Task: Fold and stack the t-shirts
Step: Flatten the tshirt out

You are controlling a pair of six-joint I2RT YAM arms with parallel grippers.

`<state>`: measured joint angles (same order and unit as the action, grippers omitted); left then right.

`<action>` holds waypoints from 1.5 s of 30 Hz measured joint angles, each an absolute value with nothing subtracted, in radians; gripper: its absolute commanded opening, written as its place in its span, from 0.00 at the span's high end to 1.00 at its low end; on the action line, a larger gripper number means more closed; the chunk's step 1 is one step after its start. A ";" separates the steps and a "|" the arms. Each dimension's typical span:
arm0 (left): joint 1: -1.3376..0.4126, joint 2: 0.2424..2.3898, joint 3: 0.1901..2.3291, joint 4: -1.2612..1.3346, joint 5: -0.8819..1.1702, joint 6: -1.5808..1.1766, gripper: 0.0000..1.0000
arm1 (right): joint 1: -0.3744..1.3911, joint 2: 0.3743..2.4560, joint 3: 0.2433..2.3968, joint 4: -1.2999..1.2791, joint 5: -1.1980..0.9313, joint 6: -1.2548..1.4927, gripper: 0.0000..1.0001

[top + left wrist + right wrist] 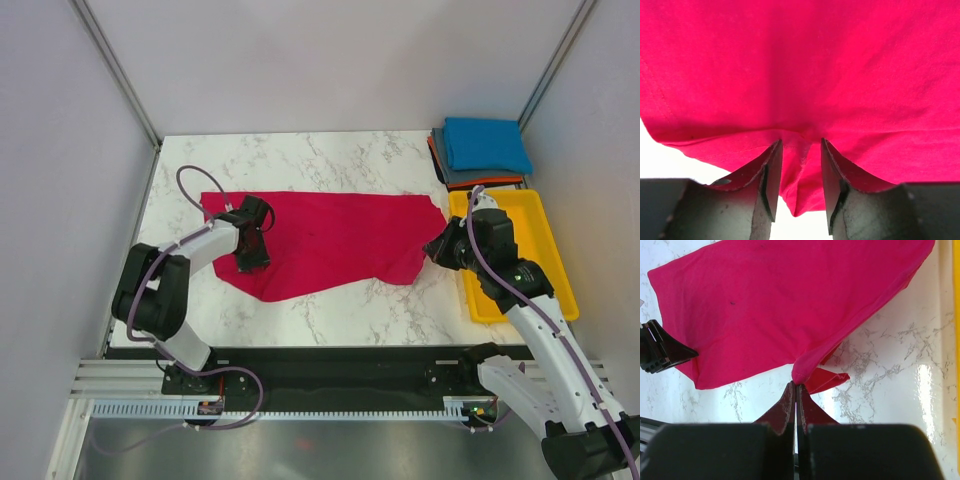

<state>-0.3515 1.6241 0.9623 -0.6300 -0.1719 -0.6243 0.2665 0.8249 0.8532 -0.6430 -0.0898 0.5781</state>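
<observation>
Yellow tray [560, 300] and folded stack [485, 148] flank red t-shirt [340, 235].

the red t-shirt [340, 240] is soft matt cloth, the table [330, 160] is shiny smooth marble-look, and the yellow tray [560, 260] is smooth shiny plastic.

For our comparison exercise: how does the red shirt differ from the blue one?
The red shirt lies spread on the table, unfolded; the blue shirt is a folded rectangle atop a stack. Red is gripped by the right claw only, the left still closing; blue is untouched. Both are plain cloth.
</observation>
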 measured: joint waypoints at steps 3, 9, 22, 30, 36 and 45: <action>-0.356 1.639 0.967 -0.630 -0.178 -0.625 0.72 | 0.266 0.826 0.853 -0.643 -0.089 0.575 1.00; -0.355 1.644 0.976 -0.643 -0.185 -0.630 0.98 | 0.266 0.828 0.853 -0.643 -0.078 0.571 1.00; -0.353 1.448 1.275 -0.870 -0.262 -0.606 0.98 | 0.266 0.966 1.054 -0.724 0.049 0.570 1.00; -0.350 1.206 1.600 -0.942 -0.189 -0.605 0.98 | 0.266 1.023 1.551 -0.815 0.092 0.569 1.00; -0.349 0.958 1.712 -0.995 -0.115 -0.605 0.98 | 0.266 0.813 1.629 -0.911 0.132 0.577 1.00; -0.349 0.850 1.807 -1.122 -0.129 -0.603 0.98 | 0.266 0.675 1.807 -0.974 0.193 0.614 1.00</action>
<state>-0.3492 0.8497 1.8072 -1.1217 -0.1291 -0.6029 0.2661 0.6746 1.8069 -0.9737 0.1932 0.6144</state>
